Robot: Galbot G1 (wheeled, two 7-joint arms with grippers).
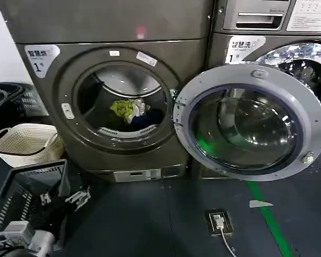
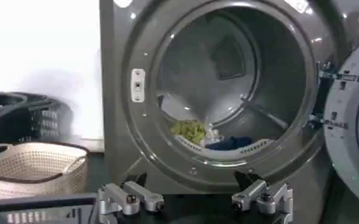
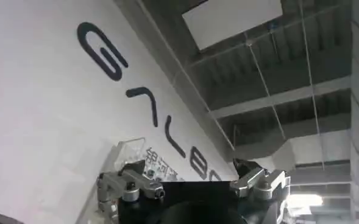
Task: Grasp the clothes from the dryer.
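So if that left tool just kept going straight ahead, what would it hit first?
Probably the clothes low in the dryer drum. The left tool, open, faces the open porthole with nothing between, though it may clip the lower rim; depth is unclear.

The left arm sits low at the near left of the scene, its grey-and-white wrist housing lying close to the robot's body and its black-and-silver left gripper (image 1: 64, 201) reaching forward and slightly right from there. In the left wrist view this left gripper (image 2: 194, 192) has its two silver-linked, black-tipped fingers (image 2: 135, 196) spread wide apart, level with each other, nothing between them. The right arm is raised with its wrist turned upward; the black-and-silver right gripper (image 3: 191, 178) likewise holds its two fingers (image 3: 258, 181) well apart, with nothing held in the gap.
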